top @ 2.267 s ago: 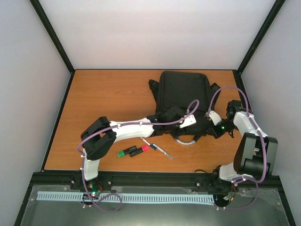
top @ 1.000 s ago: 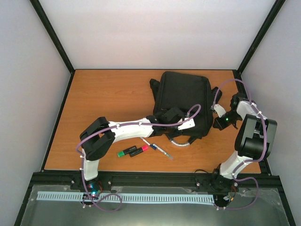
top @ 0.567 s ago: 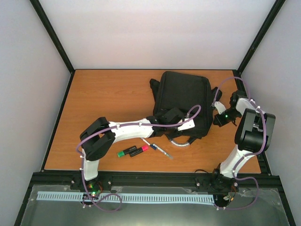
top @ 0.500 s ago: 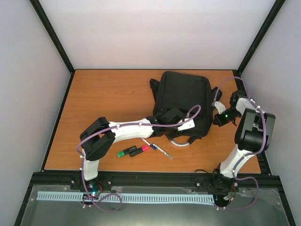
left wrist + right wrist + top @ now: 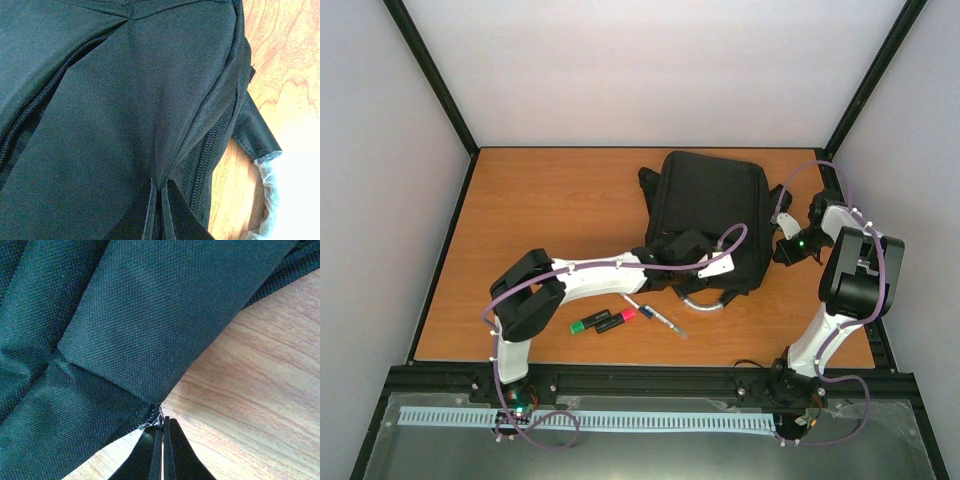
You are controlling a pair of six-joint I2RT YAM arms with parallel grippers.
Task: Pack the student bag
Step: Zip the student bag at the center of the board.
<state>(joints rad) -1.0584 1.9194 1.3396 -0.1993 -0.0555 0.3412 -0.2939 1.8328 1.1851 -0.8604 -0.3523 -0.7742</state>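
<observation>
With the student bag [image 5: 710, 215] lying back-right on the surface [image 5: 550, 210], your left tool [image 5: 160, 187] pinched shut on its front fabric and your right tool [image 5: 163, 422] shut on its right edge, pull apart gently along the seam, not upward.

The student bag [image 5: 710, 210] lies right of centre on the table [image 5: 540, 220], markers [image 5: 603, 321] and pen [image 5: 656, 317] before it.
</observation>
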